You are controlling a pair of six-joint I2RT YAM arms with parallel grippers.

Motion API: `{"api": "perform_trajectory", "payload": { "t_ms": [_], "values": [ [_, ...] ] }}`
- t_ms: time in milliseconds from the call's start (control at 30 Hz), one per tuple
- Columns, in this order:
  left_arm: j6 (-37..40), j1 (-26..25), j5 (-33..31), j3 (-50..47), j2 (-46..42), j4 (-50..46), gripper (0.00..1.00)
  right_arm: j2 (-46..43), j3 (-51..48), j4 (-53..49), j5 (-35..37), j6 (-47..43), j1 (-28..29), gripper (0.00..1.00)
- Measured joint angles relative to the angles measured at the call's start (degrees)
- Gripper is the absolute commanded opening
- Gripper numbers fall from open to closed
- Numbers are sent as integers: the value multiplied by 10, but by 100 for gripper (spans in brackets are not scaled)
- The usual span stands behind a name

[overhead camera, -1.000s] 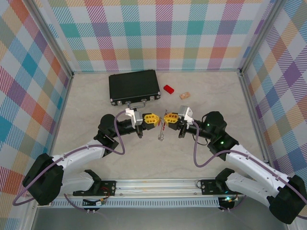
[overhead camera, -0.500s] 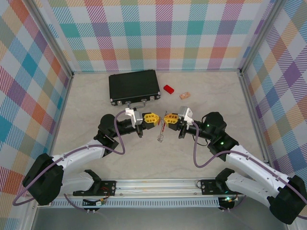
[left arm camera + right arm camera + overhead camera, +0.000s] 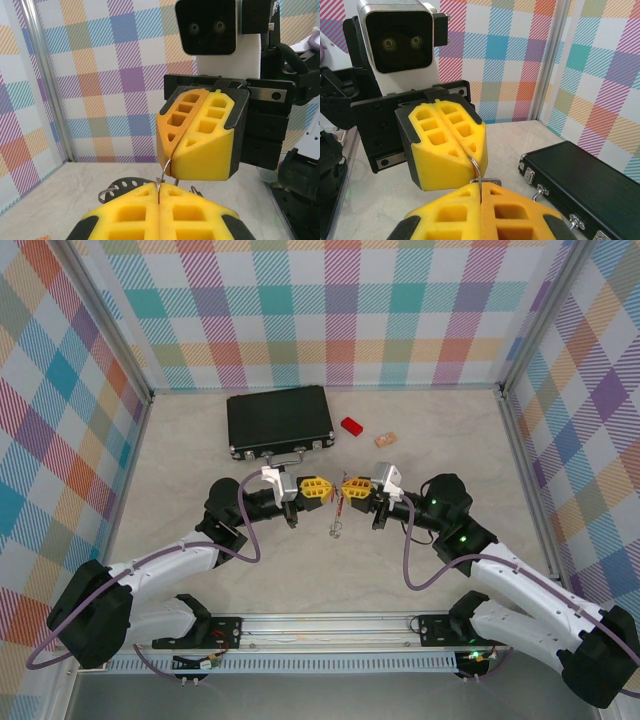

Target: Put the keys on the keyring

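Note:
My left gripper (image 3: 321, 489) and right gripper (image 3: 349, 487) meet tip to tip above the middle of the table. Both are shut on the same thin silver wire of the keyring (image 3: 165, 166). In the right wrist view the keyring's wire (image 3: 476, 167) curves from the left gripper's pads (image 3: 462, 145) into my right gripper (image 3: 481, 186). In the left wrist view it runs from the right gripper's pads (image 3: 200, 145) into my left gripper (image 3: 159, 185). A thin metal piece with a red bit, seemingly a key (image 3: 337, 518), dangles below the grippers. A dark perforated piece (image 3: 120, 186) and small wire loops hang behind the left pads.
A black case (image 3: 279, 420) lies shut at the back left of centre, its latches and handle facing the arms; the same case (image 3: 590, 175) is close on the right in the right wrist view. A red block (image 3: 351, 426) and a small tan piece (image 3: 385, 440) lie behind the grippers.
Both grippers stay in place and shut. The dangling metal piece has swung only slightly.

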Motion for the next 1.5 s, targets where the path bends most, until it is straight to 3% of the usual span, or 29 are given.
{"api": "perform_trajectory", "payload": {
  "t_ms": [1500],
  "values": [
    [0, 4, 19, 2, 14, -5, 0, 14, 17, -32, 9, -19, 9, 0]
  ]
}}
